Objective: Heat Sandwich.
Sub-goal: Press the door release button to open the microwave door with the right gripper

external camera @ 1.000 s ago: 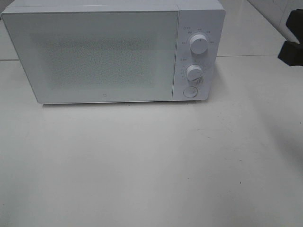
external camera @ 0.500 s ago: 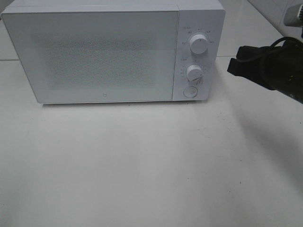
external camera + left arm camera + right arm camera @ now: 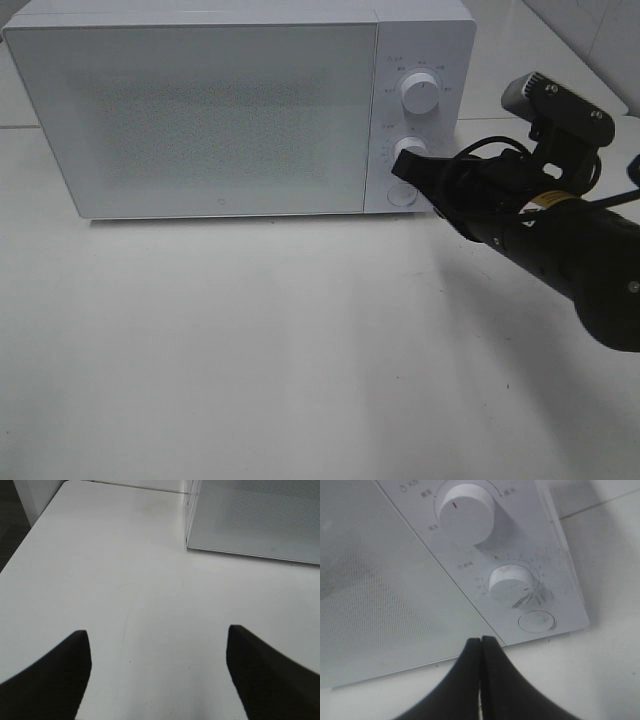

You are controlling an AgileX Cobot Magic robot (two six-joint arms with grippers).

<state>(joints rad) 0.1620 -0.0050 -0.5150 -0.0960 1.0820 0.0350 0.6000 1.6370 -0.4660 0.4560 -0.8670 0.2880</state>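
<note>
Exterior high view gives you a white microwave (image 3: 200,120) standing at the back of the pale table (image 3: 300,350), its door (image 3: 200,115) closed. The door's frosted, dotted panel hides the chamber, so you cannot tell what is inside. The sandwich shows in none of your views; whether it sits behind that door cannot be told. Your right gripper (image 3: 398,166) reaches in from the right with its jaws pressed together and nothing between them. Its tip is in front of the control panel, between the lower dial (image 3: 410,150) and the round button (image 3: 401,195); whether it touches cannot be told. Right wrist view shows the same closed tip (image 3: 481,639) just short of the panel's lower edge, under the upper dial (image 3: 466,512). Your left gripper (image 3: 157,630) is spread wide, holding nothing, over bare table near the microwave's front corner.
</note>
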